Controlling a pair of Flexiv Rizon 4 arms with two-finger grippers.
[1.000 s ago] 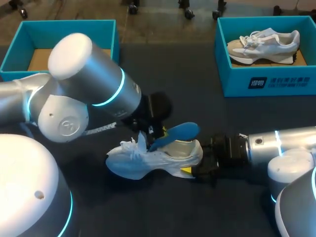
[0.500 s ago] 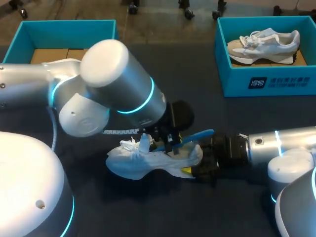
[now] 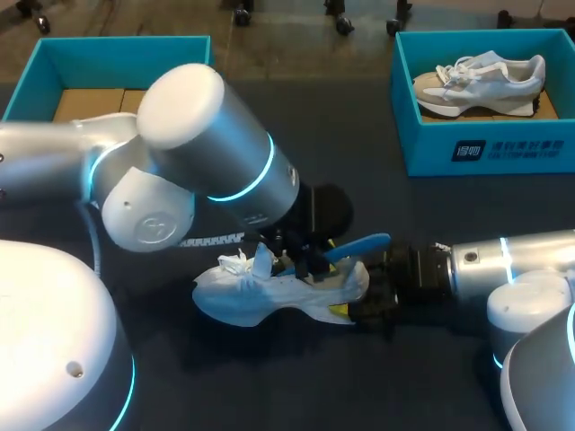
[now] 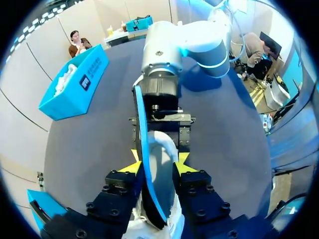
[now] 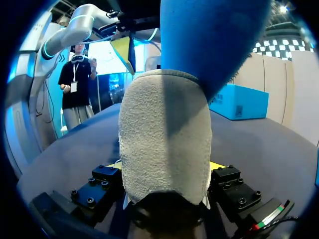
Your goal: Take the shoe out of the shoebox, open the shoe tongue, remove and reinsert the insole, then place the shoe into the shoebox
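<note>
A white shoe [image 3: 260,296] stands upright on the dark table, toe toward my left arm. A blue insole [image 3: 359,244] sticks out of its opening over the heel. My left gripper [image 3: 301,262] hangs over the shoe's opening. In the left wrist view it [image 4: 157,164] is open, and the insole [image 4: 142,129] runs edge-on between its fingers. My right gripper [image 3: 352,310] is shut on the shoe at the heel. In the right wrist view the heel [image 5: 164,134] fills the gap between its fingers, with the insole [image 5: 209,45] above it.
A teal shoebox [image 3: 117,49] lined with cardboard stands at the back left. Another teal box [image 3: 485,148] at the back right holds a second pale shoe [image 3: 481,81]. My left arm's big elbow [image 3: 207,153] looms over the middle of the table.
My left arm swung right, laying the raised insole flatter into the shoe. Its fingers then parted from the insole. My right arm and the shoe stayed put.
</note>
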